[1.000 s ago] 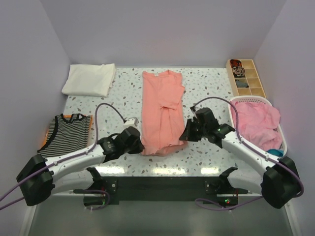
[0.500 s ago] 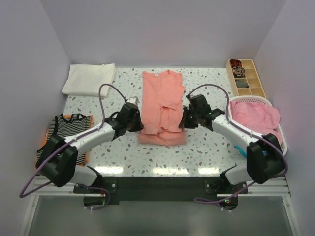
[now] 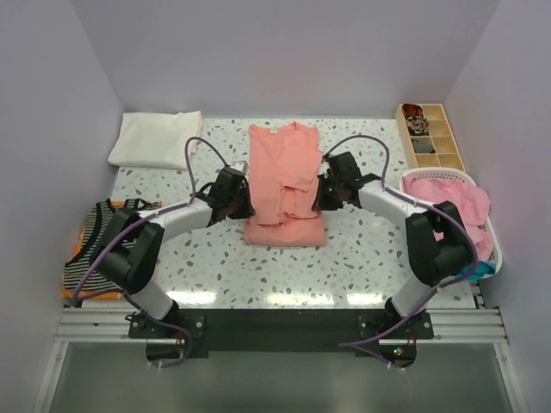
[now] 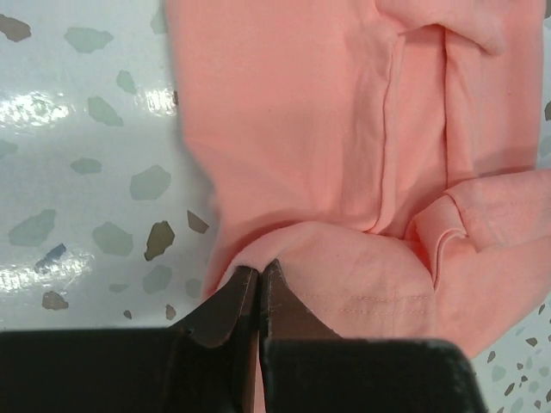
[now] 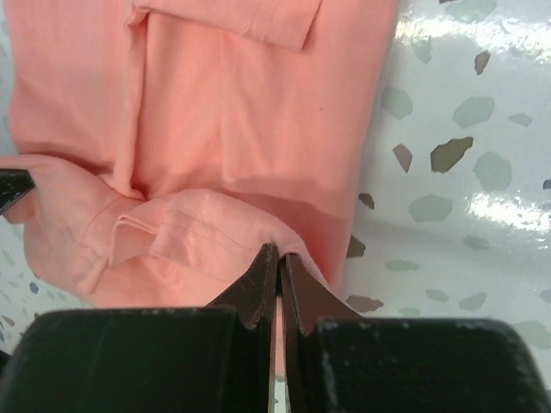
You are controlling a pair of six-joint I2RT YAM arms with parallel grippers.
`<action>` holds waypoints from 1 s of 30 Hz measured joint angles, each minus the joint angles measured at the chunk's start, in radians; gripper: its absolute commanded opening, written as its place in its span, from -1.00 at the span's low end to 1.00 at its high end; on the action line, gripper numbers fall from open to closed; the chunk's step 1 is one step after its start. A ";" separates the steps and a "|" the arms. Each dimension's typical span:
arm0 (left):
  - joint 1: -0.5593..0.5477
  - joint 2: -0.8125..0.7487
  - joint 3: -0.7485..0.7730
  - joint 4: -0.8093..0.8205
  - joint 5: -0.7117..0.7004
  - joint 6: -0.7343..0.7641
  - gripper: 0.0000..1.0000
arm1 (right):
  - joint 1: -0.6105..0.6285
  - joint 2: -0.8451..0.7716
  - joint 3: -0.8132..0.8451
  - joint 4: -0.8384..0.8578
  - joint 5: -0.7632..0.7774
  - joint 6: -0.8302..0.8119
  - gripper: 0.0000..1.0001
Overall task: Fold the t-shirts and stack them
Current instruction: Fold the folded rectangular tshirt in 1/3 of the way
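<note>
A salmon-pink t-shirt lies lengthwise mid-table, collar and white label at the far end. Its hem end is lifted and doubled over the body. My left gripper is shut on the hem's left corner. My right gripper is shut on the hem's right corner. The left wrist view shows the left gripper pinching cloth, and the right wrist view shows the right gripper doing the same. A striped t-shirt lies folded at the left edge. A white folded t-shirt sits at the far left.
A white laundry basket at the right holds pink t-shirts, with a bit of teal cloth at its near end. A wooden compartment tray stands at the far right corner. Walls close in left, right and behind.
Both arms have carried the salmon-pink shirt's hem away from the near edge toward the collar, so the shirt is now doubled over and shorter. Both grippers stayed shut.
</note>
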 measured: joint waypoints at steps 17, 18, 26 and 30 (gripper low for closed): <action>0.065 -0.034 0.120 0.024 -0.002 0.111 0.97 | -0.032 -0.043 0.091 0.040 0.035 -0.060 0.14; 0.066 -0.049 0.122 0.020 0.018 0.115 0.93 | -0.032 -0.055 0.091 0.040 0.021 -0.060 0.14; 0.068 -0.090 0.121 -0.075 0.302 0.163 0.55 | 0.002 -0.060 0.054 0.039 -0.163 -0.037 0.13; 0.062 -0.090 0.106 -0.142 0.386 0.196 0.52 | 0.038 -0.037 0.040 0.039 -0.212 -0.026 0.13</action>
